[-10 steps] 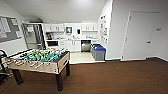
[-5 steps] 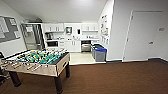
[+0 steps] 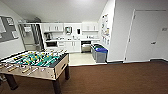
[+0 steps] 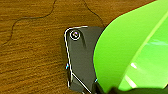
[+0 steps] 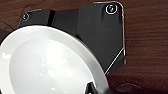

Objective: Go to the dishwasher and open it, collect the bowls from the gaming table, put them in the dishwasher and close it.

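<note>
- Head view: the robot faces a kitchenette across brown carpet [image 3: 112,80]. The dishwasher [image 3: 86,46] sits under the back bench [image 3: 72,40], its front apparently closed, though it is too far off to be sure. A wooden table-football table [image 3: 35,63] with a green field stands near on the left. A grey bin with a blue lid [image 3: 101,53] stands just beside the tiled way [image 3: 80,59] into the kitchenette, and a white door [image 3: 145,36] is on the right wall.
- Left wrist view: a bright green bowl [image 4: 135,50] looms large, tilted over a wood-grain surface, its lower rim meeting a dark part at the frame edge. It seems carried by the left tool, but I cannot tell how far the tool's fingers are parted.
- Right wrist view: a white bowl [image 5: 47,62] looms large, likewise tilted, with a dark part at its rim near the frame edge. It looks carried by the right tool, whose opening I cannot tell either.
- Judgement: both bowls appear gripped by the rim alone, so a jolt where carpet gives way to tile could swing or drop one.
- The passage to the dishwasher is narrowed by the bin and the table-football corner; a wide turn could clip either and knock a bowl.
- Once the door hangs open, driving in too close could strike it.
</note>
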Available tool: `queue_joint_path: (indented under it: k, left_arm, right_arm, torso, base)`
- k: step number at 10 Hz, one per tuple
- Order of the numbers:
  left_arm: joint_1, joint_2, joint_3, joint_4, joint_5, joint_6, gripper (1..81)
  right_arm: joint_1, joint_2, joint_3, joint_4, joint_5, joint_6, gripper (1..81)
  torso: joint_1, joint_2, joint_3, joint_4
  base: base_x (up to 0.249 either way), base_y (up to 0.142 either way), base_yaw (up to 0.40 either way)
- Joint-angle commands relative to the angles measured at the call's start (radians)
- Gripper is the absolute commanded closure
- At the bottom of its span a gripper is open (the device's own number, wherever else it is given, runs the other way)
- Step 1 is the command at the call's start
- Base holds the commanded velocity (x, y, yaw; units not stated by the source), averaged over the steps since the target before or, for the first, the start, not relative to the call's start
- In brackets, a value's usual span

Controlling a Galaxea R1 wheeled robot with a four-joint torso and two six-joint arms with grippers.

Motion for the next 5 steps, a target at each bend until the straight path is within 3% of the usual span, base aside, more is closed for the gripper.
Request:
queue_joint_path:
  k: [1, 5]
  left_arm:
    - [-0.046, -0.018, -0.012, 0.005, 0.027, 0.006, 81.1]
    - [-0.046, -0.015, -0.012, 0.004, 0.028, 0.007, 81.1]
  right_arm:
    - [0.04, -0.01, 0.001, -0.012, -0.046, -0.003, 81.1]
    - [0.039, -0.008, 0.002, -0.012, -0.046, -0.003, 81.1]
  torso:
    - [0.0, 0.0, 0.0, 0.0]
    - [0.0, 0.0, 0.0, 0.0]
  base:
    - [0.203, 0.0, 0.0]
    - [0.206, 0.0, 0.0]
